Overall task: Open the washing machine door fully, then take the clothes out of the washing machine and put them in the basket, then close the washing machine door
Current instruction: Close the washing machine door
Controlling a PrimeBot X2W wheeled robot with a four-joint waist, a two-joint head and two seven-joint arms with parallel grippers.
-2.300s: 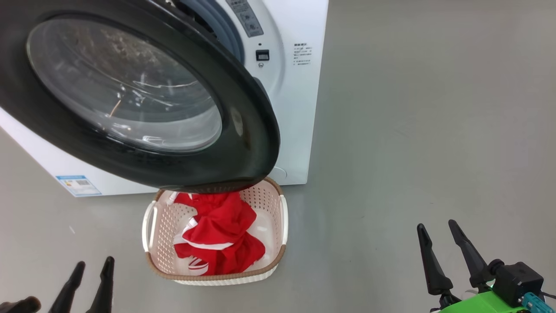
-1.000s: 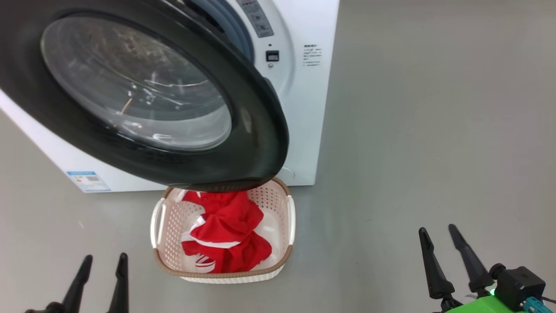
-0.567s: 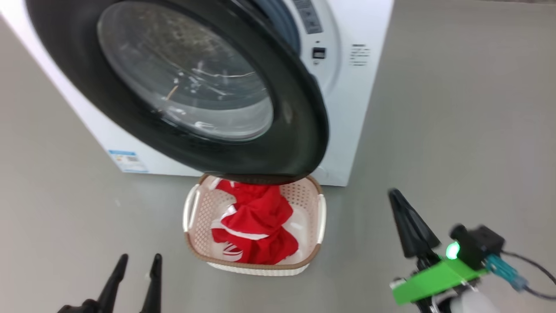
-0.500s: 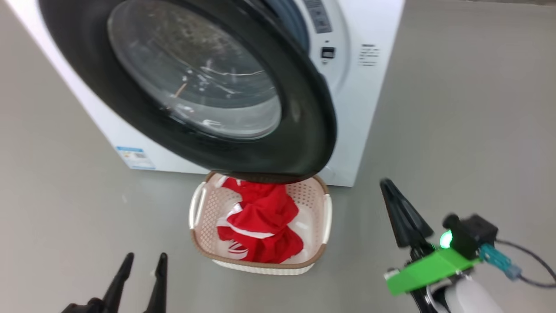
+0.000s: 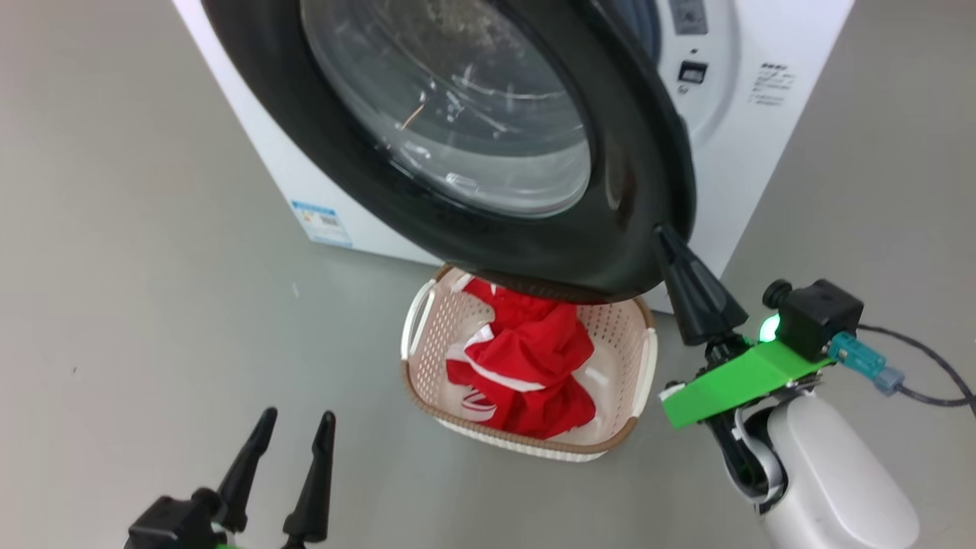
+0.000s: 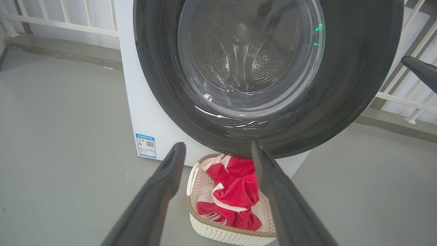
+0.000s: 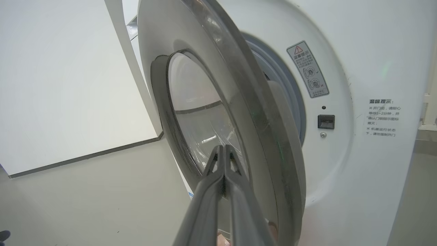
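The right gripper [image 5: 662,232] has climbed from the lower right of the head view to the lower right rim of the washing machine door [image 5: 625,191], and its fingers have pressed together on nothing. The left gripper [image 5: 297,418] sits at lower left with fingers apart. The clothes [image 5: 530,366] lie in the basket [image 5: 646,358] at bottom centre, under the door, so the closing step looks to be in hand. Whether the tips touch the rim cannot be told, but the next move probably calls for a steady push on the door's outer face toward the washing machine [image 5: 762,152] until it latches.

floor [image 5: 114,191]: smooth grey, matte | railing [image 6: 68,26]: white vertical bars | wall [image 7: 61,85]: plain white panel
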